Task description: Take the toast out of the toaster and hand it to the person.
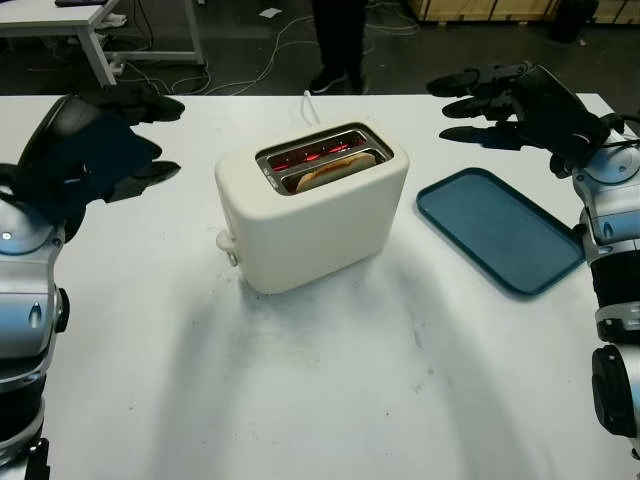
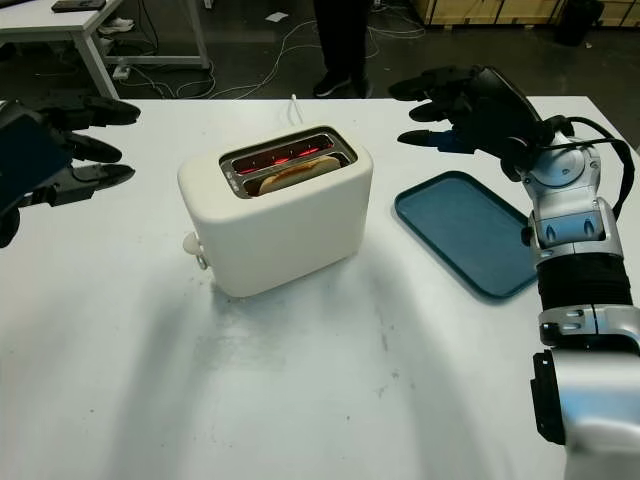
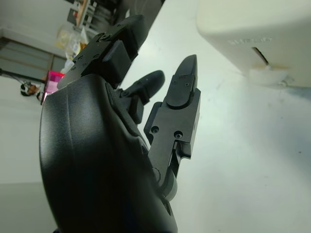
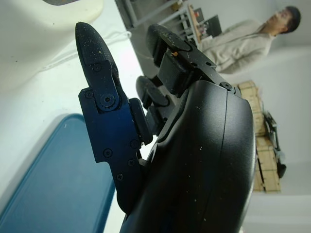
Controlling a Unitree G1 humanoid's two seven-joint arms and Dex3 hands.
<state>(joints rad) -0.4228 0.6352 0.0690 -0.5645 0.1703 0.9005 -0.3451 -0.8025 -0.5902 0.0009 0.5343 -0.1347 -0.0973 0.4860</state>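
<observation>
- The left hand (image 1: pixel 120 140) hung open above the white table (image 1: pixel 330 380), well to the left of the toaster (image 1: pixel 310 215), holding nothing.
- The right hand (image 2: pixel 460 105) was open too, raised over the far right of the table, beyond the far end of the blue tray (image 2: pixel 465 232) and apart from the toaster.
- The cream toaster stood near the middle of the table, its two slots facing up and glowing red inside.
- The toast (image 1: pixel 330 172) sat low in the nearer slot, its pale top edge just showing; neither hand touched it.
- The tray lay flat to the right of the toaster, just beside it, with nothing on it.
- A person's legs (image 1: pixel 340 40) stood on the floor beyond the far edge of the table, behind the toaster.
- In the right wrist view, a person (image 4: pixel 243 41) in a light top stood beyond the fingers (image 4: pixel 97 92).
</observation>
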